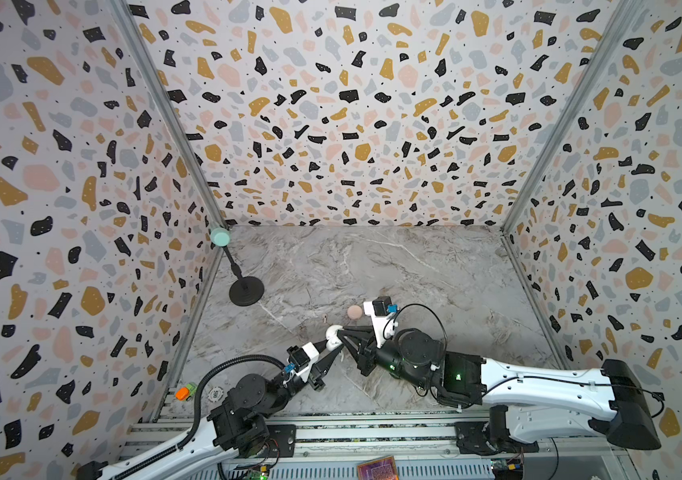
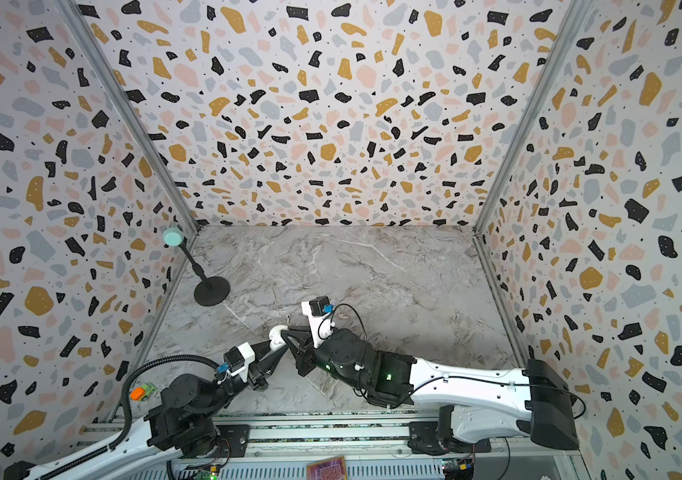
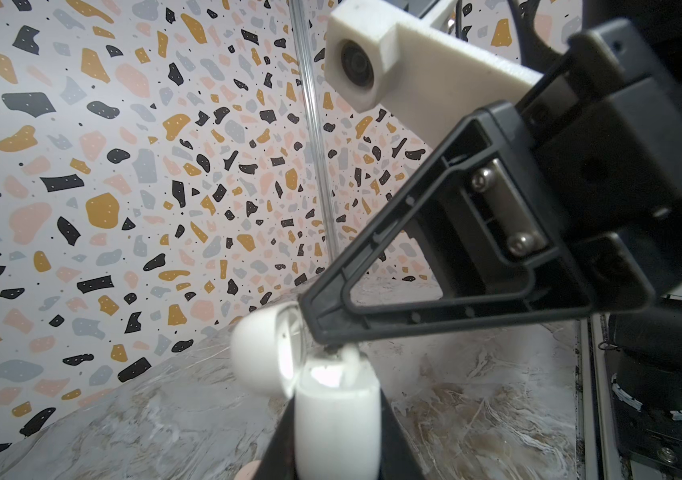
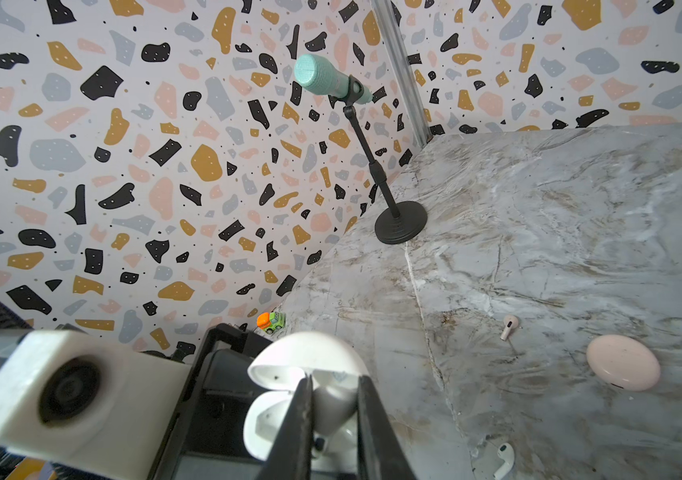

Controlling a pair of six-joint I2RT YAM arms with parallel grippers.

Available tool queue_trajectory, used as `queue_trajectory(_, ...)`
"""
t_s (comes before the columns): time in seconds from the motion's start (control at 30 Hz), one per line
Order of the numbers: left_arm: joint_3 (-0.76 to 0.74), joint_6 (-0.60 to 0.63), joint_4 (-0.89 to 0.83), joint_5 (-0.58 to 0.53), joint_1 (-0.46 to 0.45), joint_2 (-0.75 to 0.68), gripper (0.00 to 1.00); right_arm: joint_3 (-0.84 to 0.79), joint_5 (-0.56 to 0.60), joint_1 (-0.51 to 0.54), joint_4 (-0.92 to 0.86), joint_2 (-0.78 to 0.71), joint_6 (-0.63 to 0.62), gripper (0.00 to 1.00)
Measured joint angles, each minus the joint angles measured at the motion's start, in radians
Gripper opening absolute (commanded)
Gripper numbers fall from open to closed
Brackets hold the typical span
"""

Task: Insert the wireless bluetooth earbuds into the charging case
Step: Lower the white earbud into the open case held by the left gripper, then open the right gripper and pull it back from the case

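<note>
Pinching white earbud [image 4: 333, 405] in right gripper [image 4: 336, 381], reaching toward ten o'clock into open case [image 3: 337, 415], clamped tight in left gripper [image 3: 337, 453].

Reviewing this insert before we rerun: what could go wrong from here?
1. The right gripper pinches a white earbud over the open white case held by the left gripper; if the stem misses its socket, it may jam or drop on release.
2. The right fingers sit close to the raised lid; pushing down could knock it shut or twist the case in its grip.
</note>
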Motion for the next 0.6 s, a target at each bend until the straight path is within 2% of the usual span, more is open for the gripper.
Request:
queue_trajectory(0.13, 0.000, 0.000, -0.003, 0.000, 0.000, 0.000, 0.00, 0.000, 0.005, 0.004, 0.000, 0.005, 0.000, 0.02)
queue_trajectory(0.37, 0.000, 0.000, -0.004, 0.000, 0.000, 0.000, 0.00, 0.000, 0.014, 0.008, 0.000, 0.006, 0.000, 0.23)
queue_trajectory(0.6, 0.000, 0.000, -0.004, 0.000, 0.000, -0.002, 0.00, 0.000, 0.016, 0.013, -0.001, 0.006, 0.001, 0.28)
